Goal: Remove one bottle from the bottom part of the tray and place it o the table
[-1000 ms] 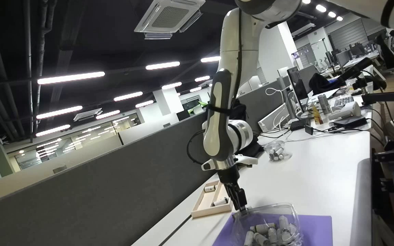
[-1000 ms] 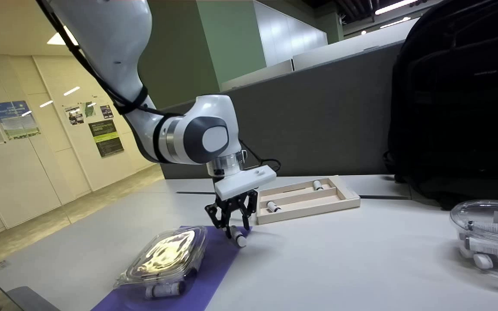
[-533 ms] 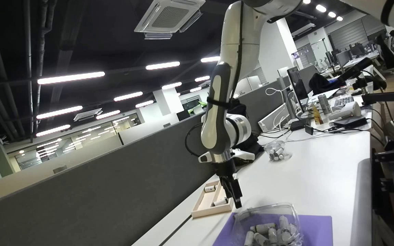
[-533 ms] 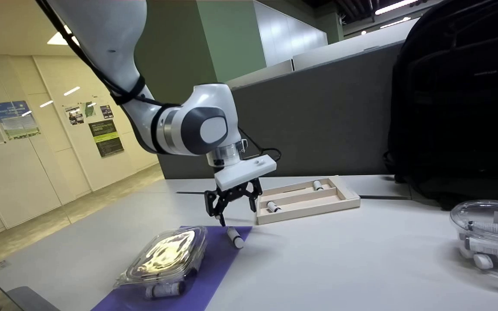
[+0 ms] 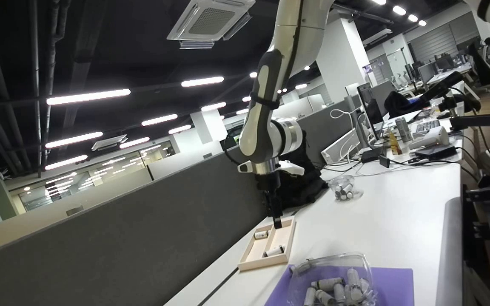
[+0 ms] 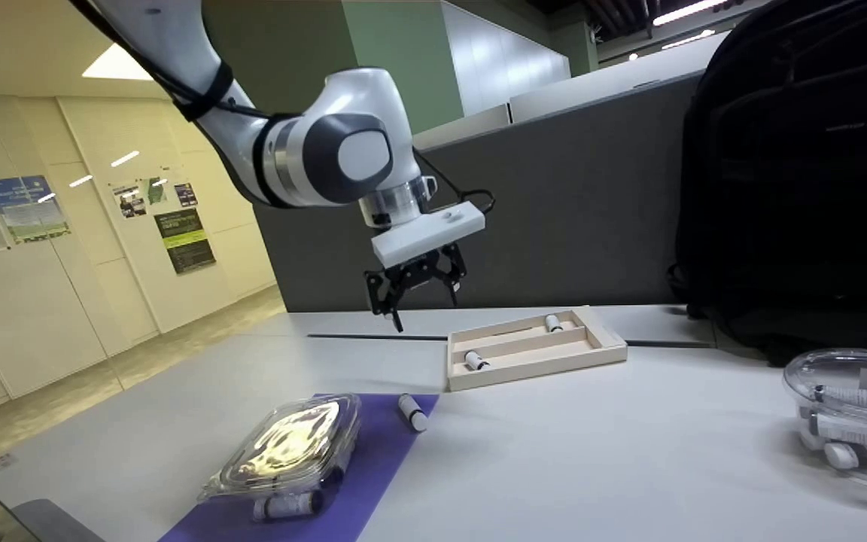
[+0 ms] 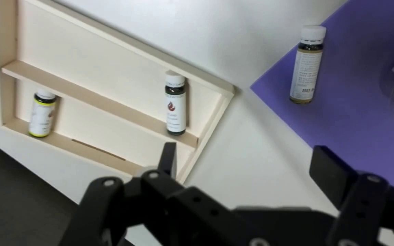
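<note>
Bottles (image 7: pixel 175 112) lie in both long compartments of the tray (image 7: pixel 108 71), one apiece, toward opposite ends; whether either leans on the tray's wall is hard to judge from above. Near the tray, high over the desk (image 6: pixel 591 459), hangs the claw (image 6: pixel 427 314), its fingers (image 7: pixel 332 177) spread wide. Just off one corner of the tray, a loose bottle (image 7: pixel 306 70) lies on a purple sheet (image 7: pixel 347 143), its white cap (image 7: pixel 313 33) at the sheet's edge. Farther from the tray, on that sheet, a clear lidded box (image 6: pixel 283 452) holds more bottles (image 5: pixel 328 284). Well apart from the tray, past its opposite end, stand a black backpack (image 6: pixel 802 211) and a clear round tub (image 6: pixel 825 373). Much farther from the tray is a monitor (image 5: pixel 370 110).
</note>
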Controlling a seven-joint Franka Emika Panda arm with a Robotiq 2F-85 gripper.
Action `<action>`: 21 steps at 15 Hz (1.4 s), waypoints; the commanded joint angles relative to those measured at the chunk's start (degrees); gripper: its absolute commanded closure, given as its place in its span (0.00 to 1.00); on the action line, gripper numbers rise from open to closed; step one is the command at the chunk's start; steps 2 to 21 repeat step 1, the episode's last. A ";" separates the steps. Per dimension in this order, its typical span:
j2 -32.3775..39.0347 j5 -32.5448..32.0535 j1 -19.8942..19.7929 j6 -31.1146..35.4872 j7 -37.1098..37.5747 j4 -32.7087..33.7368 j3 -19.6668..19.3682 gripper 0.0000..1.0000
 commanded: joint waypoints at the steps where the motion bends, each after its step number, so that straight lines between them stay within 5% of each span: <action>1: -3.30 -1.39 1.97 -3.18 6.14 -0.51 -4.51 0.00; 21: -3.30 -1.39 1.97 -3.18 6.14 -0.51 -4.51 0.00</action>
